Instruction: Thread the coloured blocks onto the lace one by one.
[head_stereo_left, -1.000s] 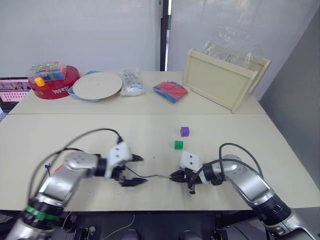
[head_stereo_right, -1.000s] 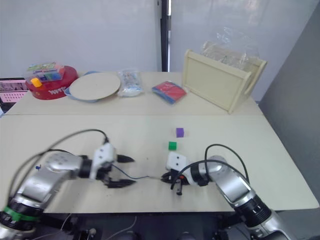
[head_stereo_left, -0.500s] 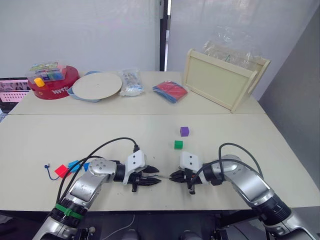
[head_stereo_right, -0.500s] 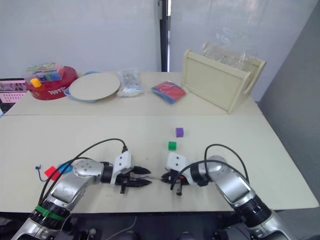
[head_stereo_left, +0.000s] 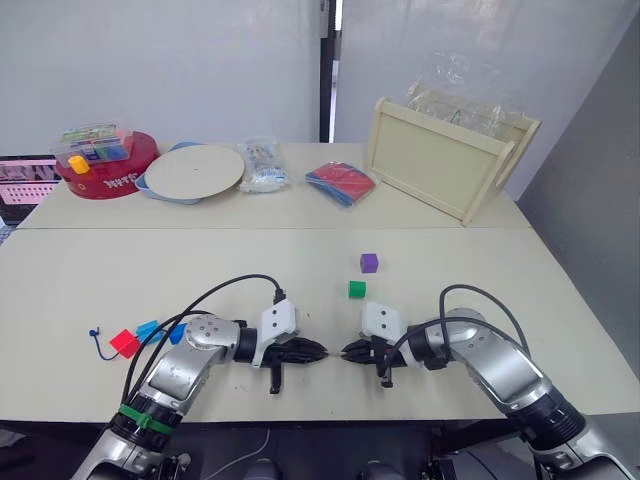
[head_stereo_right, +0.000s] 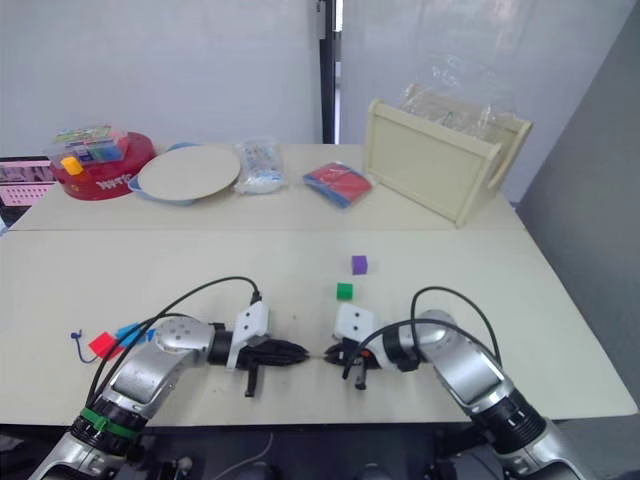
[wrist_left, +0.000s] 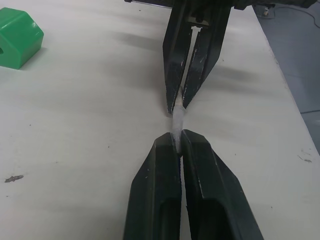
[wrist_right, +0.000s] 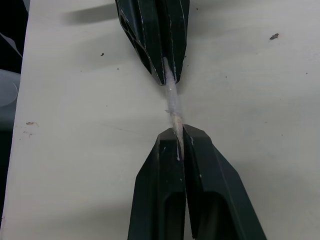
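Both end effectors, left (head_stereo_left: 318, 352) and right (head_stereo_left: 347, 352), pinch the pale stiff tip of the thin blue lace (wrist_left: 178, 121) between them low over the cream tabletop (head_stereo_left: 450, 270), seemingly a handover, green plastic cube (head_stereo_left: 357, 289) waiting nearby.

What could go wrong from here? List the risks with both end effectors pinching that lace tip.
1. Both the left end effector and the right end effector are shut on the lace's pale tip, with little tip showing between them; a pull apart might bend it or slip it free.
2. The green block and purple block lie unthreaded, so one end effector must let go first.
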